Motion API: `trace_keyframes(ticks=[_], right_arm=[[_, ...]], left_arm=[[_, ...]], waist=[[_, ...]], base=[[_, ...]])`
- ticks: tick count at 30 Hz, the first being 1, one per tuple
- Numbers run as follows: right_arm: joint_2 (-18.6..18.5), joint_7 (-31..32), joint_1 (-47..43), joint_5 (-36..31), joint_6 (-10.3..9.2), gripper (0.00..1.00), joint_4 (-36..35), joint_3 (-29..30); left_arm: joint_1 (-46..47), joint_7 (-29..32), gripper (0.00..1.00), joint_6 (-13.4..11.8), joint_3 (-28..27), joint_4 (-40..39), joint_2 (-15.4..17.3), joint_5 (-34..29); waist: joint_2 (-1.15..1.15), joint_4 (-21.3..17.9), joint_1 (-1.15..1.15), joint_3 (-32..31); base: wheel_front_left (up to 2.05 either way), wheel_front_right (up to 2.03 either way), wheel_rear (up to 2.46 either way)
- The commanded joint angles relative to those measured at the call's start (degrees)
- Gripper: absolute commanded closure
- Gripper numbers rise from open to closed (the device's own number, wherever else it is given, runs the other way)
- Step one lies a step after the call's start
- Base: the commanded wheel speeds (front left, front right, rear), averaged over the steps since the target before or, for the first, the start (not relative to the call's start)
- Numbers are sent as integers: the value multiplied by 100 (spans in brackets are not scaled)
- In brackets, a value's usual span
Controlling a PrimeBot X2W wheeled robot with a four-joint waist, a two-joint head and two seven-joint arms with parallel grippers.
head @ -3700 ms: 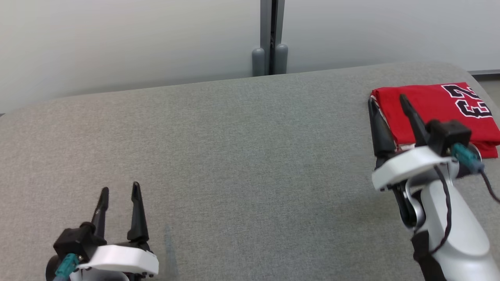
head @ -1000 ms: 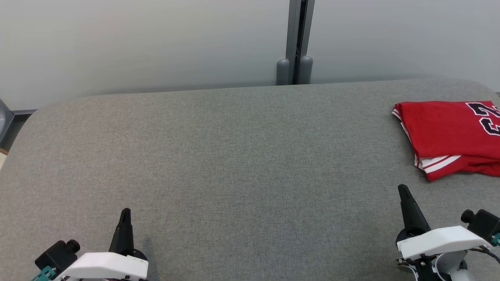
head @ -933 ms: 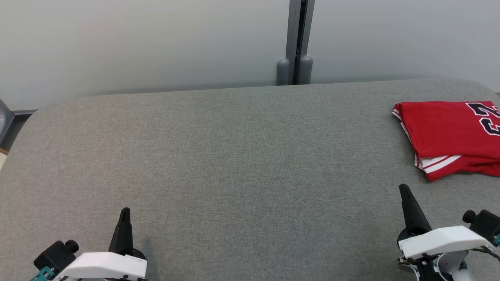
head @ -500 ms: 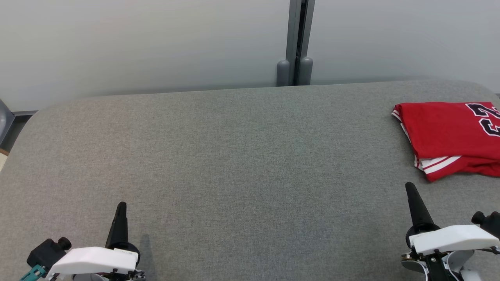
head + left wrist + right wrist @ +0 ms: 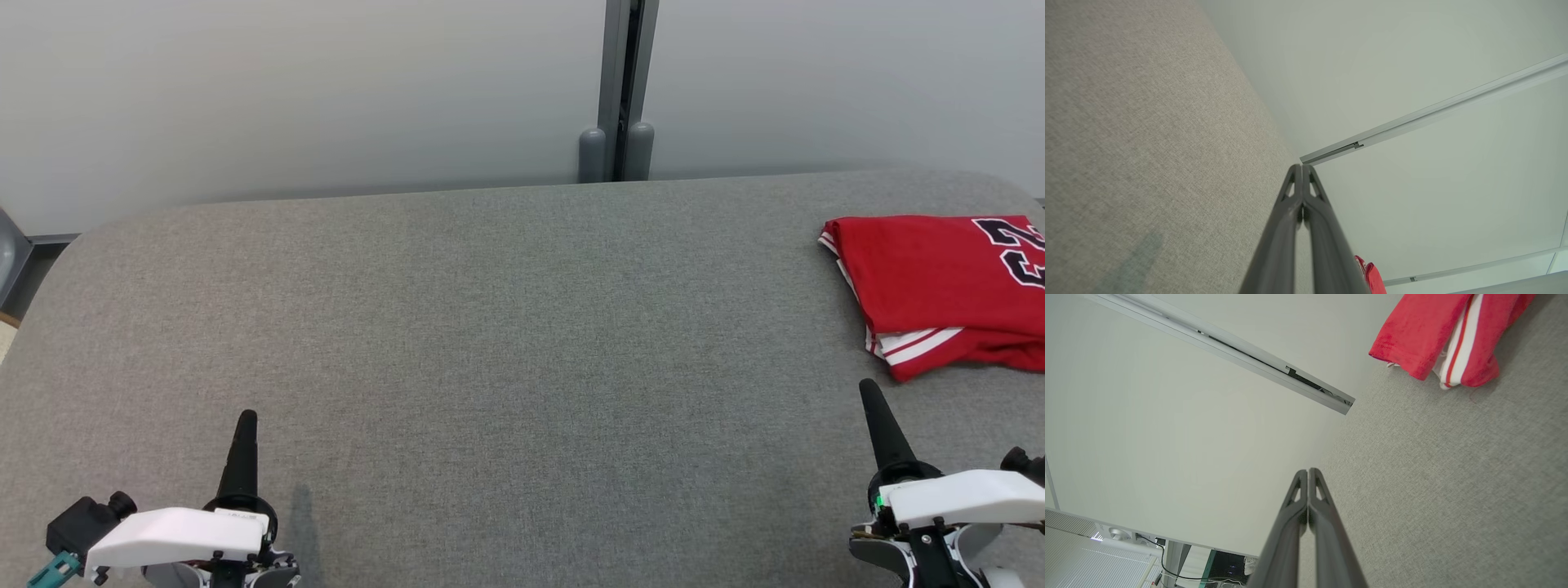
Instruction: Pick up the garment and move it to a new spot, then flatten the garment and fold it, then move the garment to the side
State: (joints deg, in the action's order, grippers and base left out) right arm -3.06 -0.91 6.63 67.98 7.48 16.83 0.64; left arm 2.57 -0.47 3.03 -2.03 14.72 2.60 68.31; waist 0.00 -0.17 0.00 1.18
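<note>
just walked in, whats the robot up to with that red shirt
A two-armed robot is on a garment-folding job. The red jersey lies folded on the right side of the grey padded table, with nothing touching it. The left gripper and right gripper are both shut and empty, low at the near edge, the right one a little short of the jersey. The folding and setting aside look done.

Counter (image 5: 490, 327) unobstructed across left and centre; folded red garment (image 5: 931, 278) occupies far right; wall (image 5: 286, 90) bounds the rear edge.
</note>
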Motion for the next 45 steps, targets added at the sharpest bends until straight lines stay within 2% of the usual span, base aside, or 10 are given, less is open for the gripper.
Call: trace_keyframes(ticks=[1,45], right_arm=[[-50,55,13,161,2,100,-95,44],[-51,597,-58,2097,2,100,-267,450]], left_arm=[[138,44,100,65,-55,-62,32,158],[366,598,100,399,-400,-74,40,2008]], waist=[[0,1,0,-3],[0,13,0,-78]], base=[[0,0,0],[0,0,0]])
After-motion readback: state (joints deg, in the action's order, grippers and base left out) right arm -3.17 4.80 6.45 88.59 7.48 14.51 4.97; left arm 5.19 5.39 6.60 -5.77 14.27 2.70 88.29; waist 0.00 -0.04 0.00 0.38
